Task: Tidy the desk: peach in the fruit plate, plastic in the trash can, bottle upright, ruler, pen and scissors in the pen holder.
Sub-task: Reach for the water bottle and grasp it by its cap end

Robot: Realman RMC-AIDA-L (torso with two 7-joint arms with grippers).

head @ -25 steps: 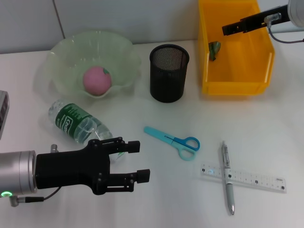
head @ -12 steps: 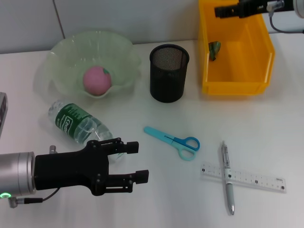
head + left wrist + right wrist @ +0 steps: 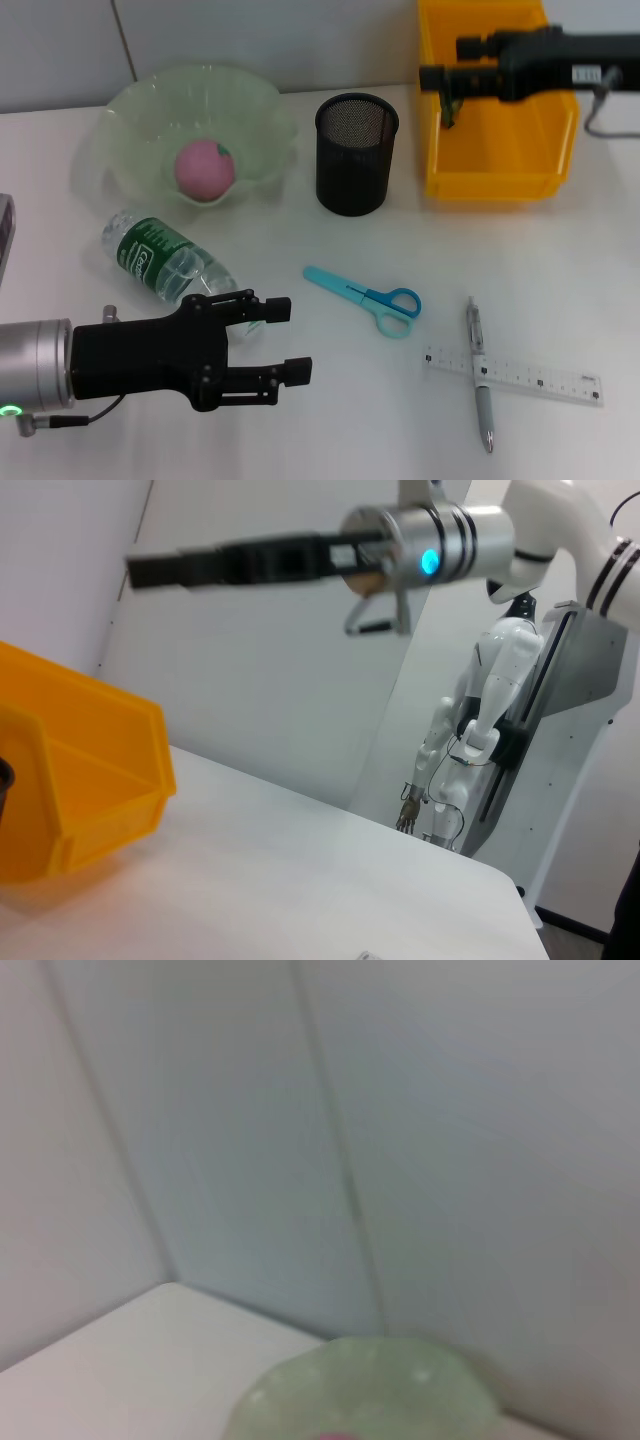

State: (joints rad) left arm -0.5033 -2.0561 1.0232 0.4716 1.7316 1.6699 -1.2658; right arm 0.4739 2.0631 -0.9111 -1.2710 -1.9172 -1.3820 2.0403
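Note:
The pink peach (image 3: 205, 168) lies in the pale-green fruit plate (image 3: 130, 120) at the back left; that plate (image 3: 370, 1395) also fills the lower edge of the right wrist view. A clear bottle (image 3: 165, 262) lies on its side in front of the plate. My left gripper (image 3: 295, 340) hovers open and empty just right of the bottle. The black pen holder (image 3: 356, 155) stands mid-desk, the yellow trash can (image 3: 500, 150) at the back right. My right gripper (image 3: 440, 76) reaches leftward over the can's left wall and partly hides the plastic. Blue scissors (image 3: 365, 297), the pen (image 3: 479, 375) and the ruler (image 3: 530, 380) lie on the desk (image 3: 560, 260).
A grey device (image 3: 5, 240) pokes in at the left edge. The left wrist view shows the trash can (image 3: 70, 780), the right gripper (image 3: 200, 565) above it, and a white robot (image 3: 480, 730) standing beyond the table's far end.
The right arm has swung up and to the left, from the can's back right corner to across its left wall. The left arm and the desk items have not moved.

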